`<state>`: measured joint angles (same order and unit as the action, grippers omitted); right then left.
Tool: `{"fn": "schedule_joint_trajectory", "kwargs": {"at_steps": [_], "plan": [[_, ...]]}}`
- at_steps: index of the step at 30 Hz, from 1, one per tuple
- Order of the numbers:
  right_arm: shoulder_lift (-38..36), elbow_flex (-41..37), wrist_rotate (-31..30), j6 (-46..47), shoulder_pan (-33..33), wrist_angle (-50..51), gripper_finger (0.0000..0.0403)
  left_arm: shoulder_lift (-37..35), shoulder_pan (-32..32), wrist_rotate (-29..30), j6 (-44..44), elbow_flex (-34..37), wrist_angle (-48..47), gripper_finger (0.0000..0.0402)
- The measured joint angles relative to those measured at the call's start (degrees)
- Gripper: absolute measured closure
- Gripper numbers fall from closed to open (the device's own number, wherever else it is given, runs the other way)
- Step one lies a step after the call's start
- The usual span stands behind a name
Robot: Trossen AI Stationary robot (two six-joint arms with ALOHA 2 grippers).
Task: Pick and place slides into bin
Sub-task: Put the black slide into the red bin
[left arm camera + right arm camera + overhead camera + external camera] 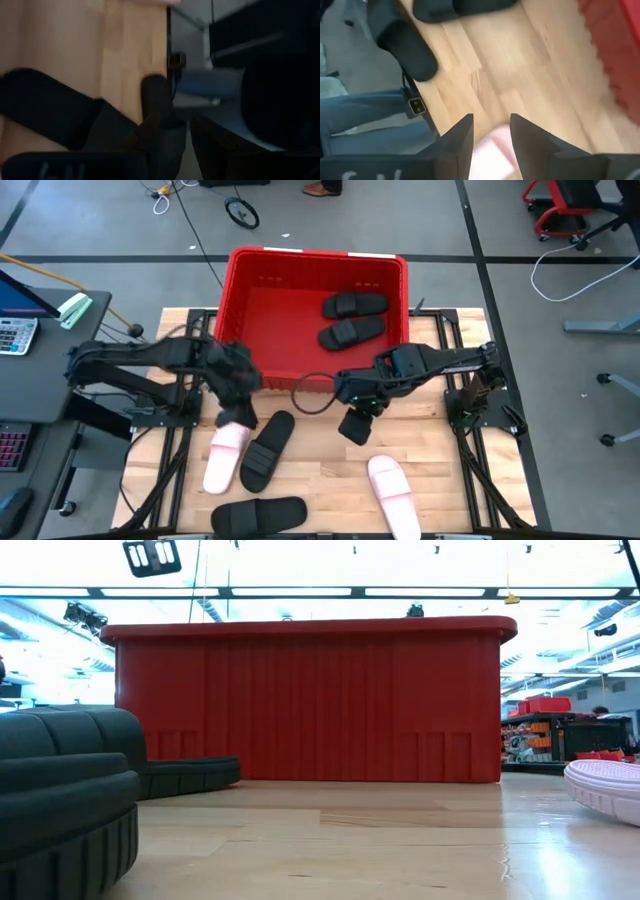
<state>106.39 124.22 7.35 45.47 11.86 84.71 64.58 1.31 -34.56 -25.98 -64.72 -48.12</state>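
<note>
The red bin [245,330] stands at the table's far middle, with two black slides [352,305] [350,332] lying on its floor. On the table lie a pink slide [225,455], a black slide [268,448] beside it, another black slide [258,515] near the front edge, and a pink slide [392,490] at the right. My left gripper [235,412] hovers over the left pink slide's far end, a narrow gap between its fingers [187,135]. My right gripper [355,423] is open above the bare wood, and pink [492,150] shows between its fingers.
The bin's near wall [310,705] stands right behind both grippers. A thin dark cable loop [312,395] hangs from my right arm above the wood. Bare wood lies between the two pink slides. A desk with a calculator [15,335] stands to the left of the table.
</note>
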Motion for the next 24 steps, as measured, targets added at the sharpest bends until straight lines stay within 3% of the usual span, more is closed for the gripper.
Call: {"fn": "schedule_joint_trajectory", "kwargs": {"at_steps": [9, 16, 24], "plan": [[0.00, 0.00, -2.85, 2.68, 1.99, -1.78, 0.0269, 9.10, 8.48, 0.54, 8.45, 0.02, 3.03, 0.0294], [0.04, 0.00, -3.17, 2.51, 1.92, -2.15, 0.0269, 16.81, 11.33, 0.91, 10.80, -0.03, 5.08, 0.0294], [0.04, 0.00, -4.29, 2.25, 2.95, -2.49, 0.0269, 25.99, 13.63, 3.84, 19.34, -0.02, 6.22, 0.0294]]}}
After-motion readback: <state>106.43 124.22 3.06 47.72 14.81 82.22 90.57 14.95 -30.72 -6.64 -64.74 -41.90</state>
